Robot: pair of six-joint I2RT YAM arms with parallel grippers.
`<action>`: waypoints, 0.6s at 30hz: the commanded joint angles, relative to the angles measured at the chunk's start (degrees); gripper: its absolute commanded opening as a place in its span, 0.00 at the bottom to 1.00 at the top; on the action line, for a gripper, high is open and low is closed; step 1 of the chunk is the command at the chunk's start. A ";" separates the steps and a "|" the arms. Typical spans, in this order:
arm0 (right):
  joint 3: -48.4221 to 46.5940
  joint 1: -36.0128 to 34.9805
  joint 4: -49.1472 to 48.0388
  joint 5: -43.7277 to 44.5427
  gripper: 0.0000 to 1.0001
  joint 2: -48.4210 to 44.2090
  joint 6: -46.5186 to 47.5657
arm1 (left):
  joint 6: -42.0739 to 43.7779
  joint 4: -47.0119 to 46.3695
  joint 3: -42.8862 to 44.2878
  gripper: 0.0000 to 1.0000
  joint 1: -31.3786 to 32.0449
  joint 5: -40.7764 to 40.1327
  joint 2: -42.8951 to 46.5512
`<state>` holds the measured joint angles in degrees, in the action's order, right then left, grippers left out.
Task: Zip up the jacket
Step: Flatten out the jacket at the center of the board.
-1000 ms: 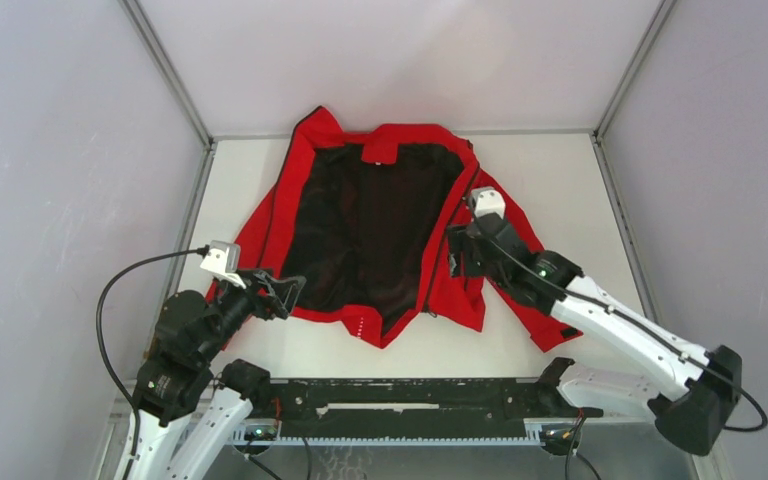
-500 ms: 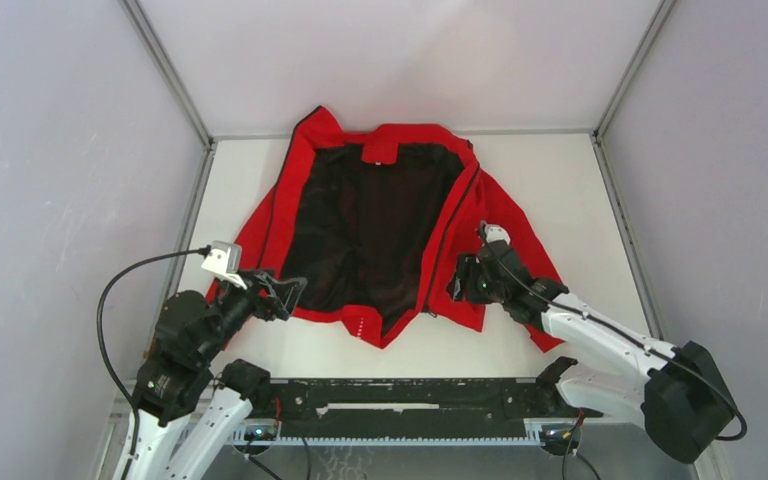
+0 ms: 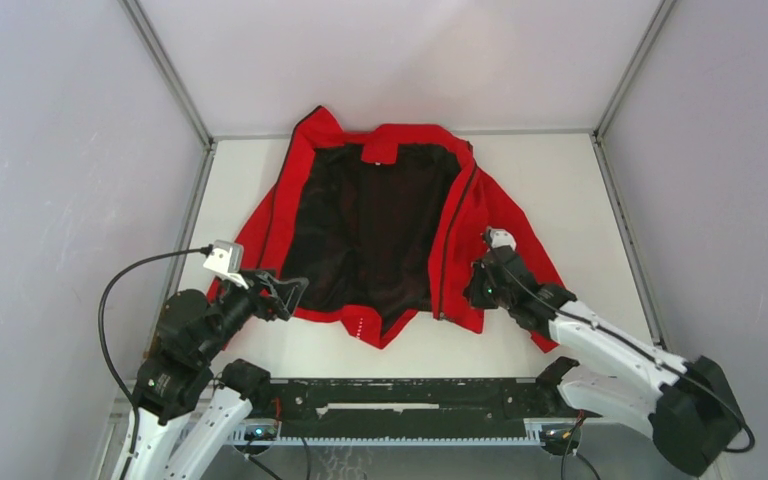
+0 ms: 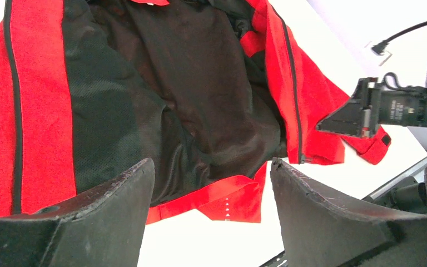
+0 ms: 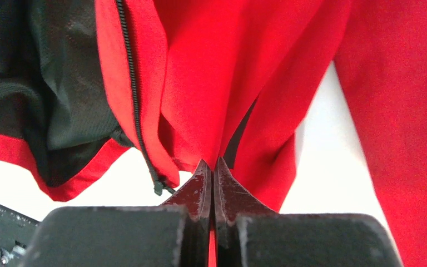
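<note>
Jacket (image 3: 375, 240) first: lay flat on its back in the middle of the white table (image 3: 560, 180), collar at the far side, bottom edge near the arms. Was wide open, black inside facing up, two red front flaps folded out to the sides. Looked thin and floppy, with soft wrinkles. Showed a fine net pattern on the black inside. Was not zipped at all yet.

Right gripper (image 5: 212, 167) next: was squeezed tight on a fold of red cloth near the bottom of the flap on its own side. Pinched that cloth up into a little tent, most likely to drag the flap toward the middle and bring both zipper halves together. Sat just beside the zipper (image 5: 133, 94), a dark line of tiny teeth down the flap's edge, ending in a small loose tip.

Left gripper (image 4: 211, 167) last: was spread wide with nothing in it. Hung near the other bottom corner, close to the dark strip along that flap, likely ready to grab its side. Had rough, dark, wedge-shaped fingers (image 4: 105, 194).
</note>
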<state>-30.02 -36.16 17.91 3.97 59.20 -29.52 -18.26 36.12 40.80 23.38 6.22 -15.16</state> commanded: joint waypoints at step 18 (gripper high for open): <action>-26.77 -7.35 32.10 13.59 0.00 -18.76 -1.47 | -0.64 -2.19 -0.81 0.81 1.06 0.88 0.08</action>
<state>-48.90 -44.42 45.74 15.55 41.93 -31.59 -18.31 36.12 40.80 24.16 6.28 -15.33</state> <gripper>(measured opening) 0.008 0.806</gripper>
